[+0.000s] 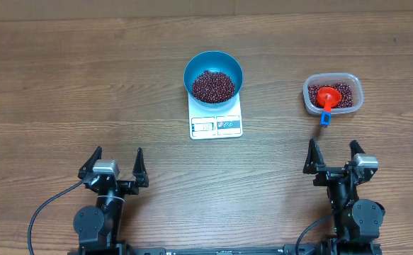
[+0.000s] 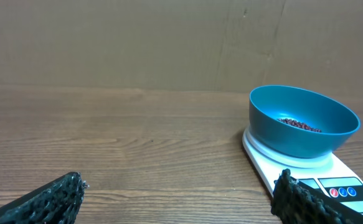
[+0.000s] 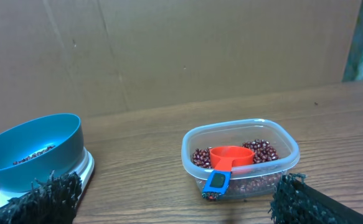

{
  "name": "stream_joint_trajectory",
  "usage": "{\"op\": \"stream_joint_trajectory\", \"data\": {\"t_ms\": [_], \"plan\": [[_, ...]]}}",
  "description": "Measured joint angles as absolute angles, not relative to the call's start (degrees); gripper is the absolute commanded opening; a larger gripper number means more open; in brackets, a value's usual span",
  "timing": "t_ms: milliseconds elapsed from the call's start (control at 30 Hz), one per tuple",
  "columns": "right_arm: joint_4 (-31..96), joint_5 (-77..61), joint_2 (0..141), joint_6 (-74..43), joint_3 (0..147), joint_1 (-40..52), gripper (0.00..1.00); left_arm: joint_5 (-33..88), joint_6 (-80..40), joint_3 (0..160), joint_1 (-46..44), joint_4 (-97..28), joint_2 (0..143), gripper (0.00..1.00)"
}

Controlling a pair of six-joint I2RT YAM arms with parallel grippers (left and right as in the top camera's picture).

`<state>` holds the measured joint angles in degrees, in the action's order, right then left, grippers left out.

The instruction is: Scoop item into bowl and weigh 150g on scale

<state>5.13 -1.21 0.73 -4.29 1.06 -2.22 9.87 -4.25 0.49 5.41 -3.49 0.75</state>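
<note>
From up top I see both arms parked at the near edge of the wood-grain tabletop (image 1: pixel 64 85). The left gripper (image 1: pixel 118 151) and the right gripper (image 1: pixel 332 144) each stand spread wide, with nothing between the jaws. In the wrist views their fingers (image 2: pixel 50 202) look black and coarse, almost nubbly.

The bowl (image 1: pixel 190 69) is round, deep and bright blue, with a smooth plastic sheen. It sits on the back part of the scale (image 1: pixel 216 125), a flat white rectangle with rounded corners (I can't read its display from here). Inside the bowl lies a loose heap of small, oval, dark maroon beans (image 1: pixel 213 85) covering the bottom.

Off to the right, well apart from the scale, sits a clear rectangular tub (image 1: pixel 332 76) with soft rounded corners and more of the same beans in it. An orange-red scoop (image 1: pixel 328 95) rests on them, cup facing up, its blue-tipped handle poking over the tub's near rim.
</note>
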Motion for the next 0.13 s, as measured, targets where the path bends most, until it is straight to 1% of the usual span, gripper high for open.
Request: {"op": "stream_joint_trajectory", "data": {"t_ms": [133], "plan": [[5.1, -1.2, 0.7, -4.3, 1.1, -2.2, 1.0, 9.9, -4.3, 0.5, 5.4, -3.5, 0.8, 0.99]]}}
